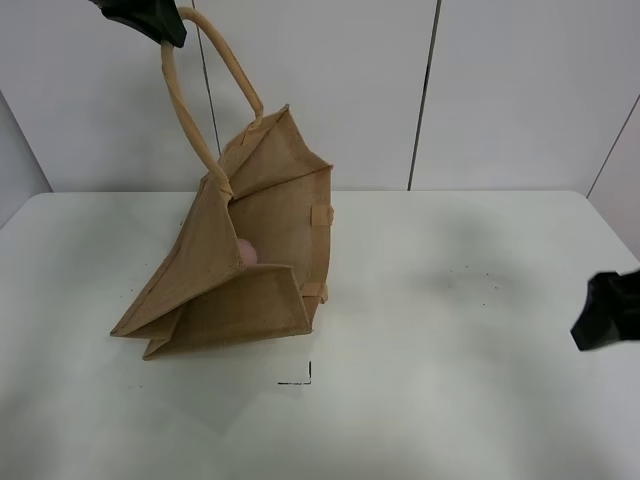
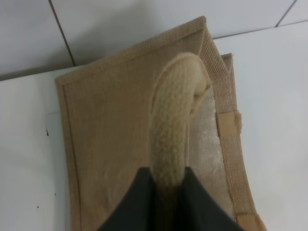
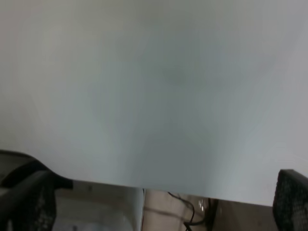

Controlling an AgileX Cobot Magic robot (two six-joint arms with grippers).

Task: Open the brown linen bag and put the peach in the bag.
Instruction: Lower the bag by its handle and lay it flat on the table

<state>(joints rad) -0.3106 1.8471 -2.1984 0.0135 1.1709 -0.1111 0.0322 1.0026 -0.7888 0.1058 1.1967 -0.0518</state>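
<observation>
The white table (image 1: pixel 450 330) bears a small black corner mark (image 1: pixel 300 378) just in front of the one brown linen bag (image 1: pixel 275 215), which sits tilted with its mouth gaping, and the one peach (image 1: pixel 247 252) shows as a pink patch deep inside it. The left gripper (image 1: pixel 150 18), raised high at the back left, is clenched on the top of the bag's loop handle (image 2: pixel 173 120), holding that side up. The right gripper (image 1: pixel 605 312) hangs low at the table's right edge, well apart from the bag, released with its two fingers spread wide
</observation>
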